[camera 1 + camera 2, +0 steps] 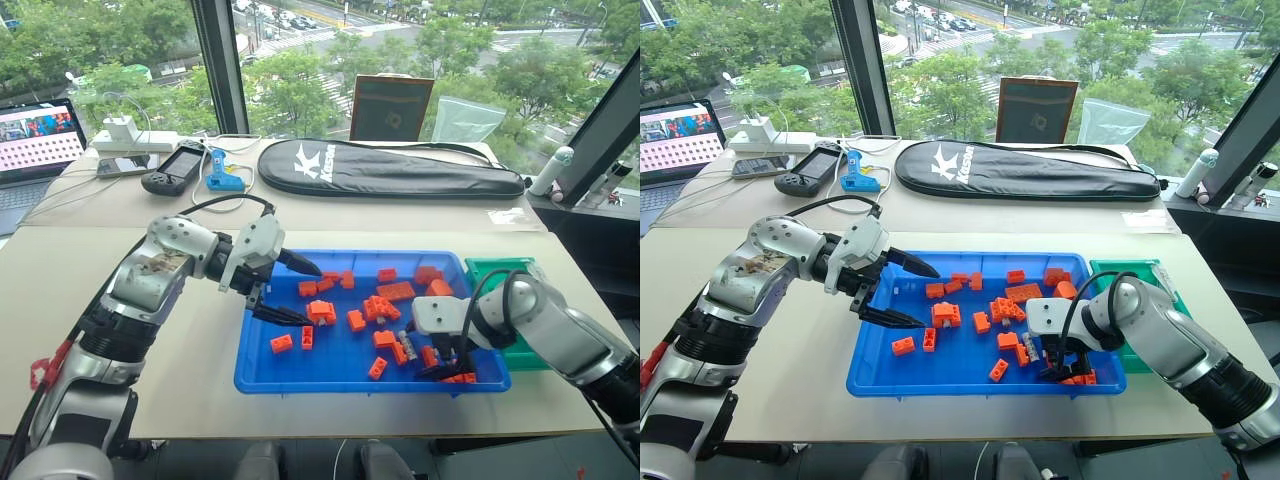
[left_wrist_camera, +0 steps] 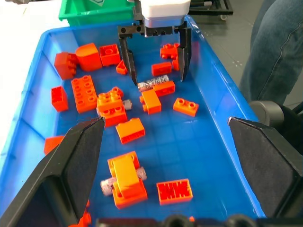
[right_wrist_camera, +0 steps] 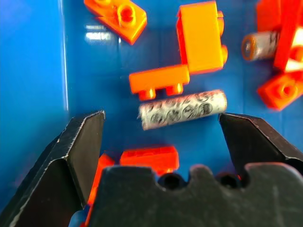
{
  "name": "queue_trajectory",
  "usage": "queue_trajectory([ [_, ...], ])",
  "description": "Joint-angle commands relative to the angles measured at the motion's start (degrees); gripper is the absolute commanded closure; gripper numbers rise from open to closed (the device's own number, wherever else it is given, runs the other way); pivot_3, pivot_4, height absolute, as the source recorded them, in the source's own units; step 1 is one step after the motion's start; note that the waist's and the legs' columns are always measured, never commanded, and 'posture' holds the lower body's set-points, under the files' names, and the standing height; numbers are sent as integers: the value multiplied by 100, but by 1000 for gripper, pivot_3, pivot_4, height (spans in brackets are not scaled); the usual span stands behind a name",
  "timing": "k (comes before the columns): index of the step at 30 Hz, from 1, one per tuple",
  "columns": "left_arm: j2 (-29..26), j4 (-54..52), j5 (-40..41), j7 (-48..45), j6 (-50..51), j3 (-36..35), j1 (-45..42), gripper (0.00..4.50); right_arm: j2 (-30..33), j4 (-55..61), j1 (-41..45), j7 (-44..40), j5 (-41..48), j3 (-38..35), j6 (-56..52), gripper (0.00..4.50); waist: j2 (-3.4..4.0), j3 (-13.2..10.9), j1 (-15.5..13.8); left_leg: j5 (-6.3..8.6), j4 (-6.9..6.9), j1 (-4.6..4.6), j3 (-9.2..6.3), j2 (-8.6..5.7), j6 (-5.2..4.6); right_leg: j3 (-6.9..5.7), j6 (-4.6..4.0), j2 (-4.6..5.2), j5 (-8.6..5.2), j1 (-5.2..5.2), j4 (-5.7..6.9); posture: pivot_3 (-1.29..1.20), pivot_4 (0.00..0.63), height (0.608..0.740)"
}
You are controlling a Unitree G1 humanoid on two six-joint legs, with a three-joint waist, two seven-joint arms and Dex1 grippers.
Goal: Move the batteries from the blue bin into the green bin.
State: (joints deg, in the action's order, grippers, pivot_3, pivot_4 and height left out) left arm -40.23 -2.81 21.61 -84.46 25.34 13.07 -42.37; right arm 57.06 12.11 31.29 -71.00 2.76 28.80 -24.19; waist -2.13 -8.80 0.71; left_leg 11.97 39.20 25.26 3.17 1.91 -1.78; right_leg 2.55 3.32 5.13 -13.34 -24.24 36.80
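Now: right gripper (image 3: 161, 123) over battery (image 3: 182, 109) in blue bin (image 1: 300, 375).
Both jaws wide, empty; left gripper (image 1: 290, 290) hovers apart.

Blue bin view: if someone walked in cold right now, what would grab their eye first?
The bright blue bin at table centre, littered with orange bricks, dominates. Over its near right corner the right gripper hangs open, its fingers either side of a grey battery lying flat on the bin floor. The left gripper hovers open above the bin's left end, and the green bin sits just beyond the right edge.
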Motion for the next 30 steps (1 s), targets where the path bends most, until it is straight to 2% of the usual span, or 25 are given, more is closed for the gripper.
queue_trajectory([
  [1,86,-151,26,276,-31,-175,-115,0,-158,-344,133,14,-409,3,455,35,0,0,-2,0,0,-2,0,0,0,0,0,0,0,2,-1,0,150,734],
  [9,85,-165,90,304,11,-188,-136,0,-305,-457,21,-220,-557,-44,618,35,0,0,-5,0,0,-6,-1,0,0,-2,0,-1,0,8,-1,0,150,734],
  [12,70,-162,86,289,4,-187,-136,0,-270,-412,-55,-308,-578,-82,608,785,0,0,-6,0,0,-7,-1,0,0,-2,0,-1,0,10,-1,0,150,734],
  [15,102,-101,55,288,-25,-151,-180,0,-288,-397,-97,-347,-588,-140,544,1812,0,0,-7,0,0,-7,-2,0,0,-2,0,0,0,11,-2,0,150,734],
  [16,113,-83,47,286,-35,-142,-194,0,-290,-386,-111,-363,-588,-159,526,2006,0,0,-8,0,0,-8,-1,-1,0,-2,0,0,0,11,-1,0,150,734],
  [21,140,-22,30,261,-64,-118,-247,0,-275,-235,-167,-363,-487,-388,352,2010,0,0,-9,0,0,-8,-1,-1,0,-2,0,0,0,11,-1,0,150,734],
  [24,172,7,37,236,-72,-105,-281,0,-128,122,-173,-428,-108,-828,-192,2010,0,0,-22,0,0,-7,-1,-1,0,-2,0,0,0,9,0,0,150,734],
  [27,548,468,468,501,613,-384,-783,0,-70,600,105,-447,1007,-1956,-1730,2010,-1,-1,-45,0,0,-6,0,-2,0,-1,0,2,0,7,0,0,150,734],
  [30,707,533,791,419,788,-577,-989,0,549,766,74,-565,1331,-2703,-2197,2010,3,-11,-70,0,8,0,-3,-3,0,-1,0,2,1,3,7,0,150,734],
])
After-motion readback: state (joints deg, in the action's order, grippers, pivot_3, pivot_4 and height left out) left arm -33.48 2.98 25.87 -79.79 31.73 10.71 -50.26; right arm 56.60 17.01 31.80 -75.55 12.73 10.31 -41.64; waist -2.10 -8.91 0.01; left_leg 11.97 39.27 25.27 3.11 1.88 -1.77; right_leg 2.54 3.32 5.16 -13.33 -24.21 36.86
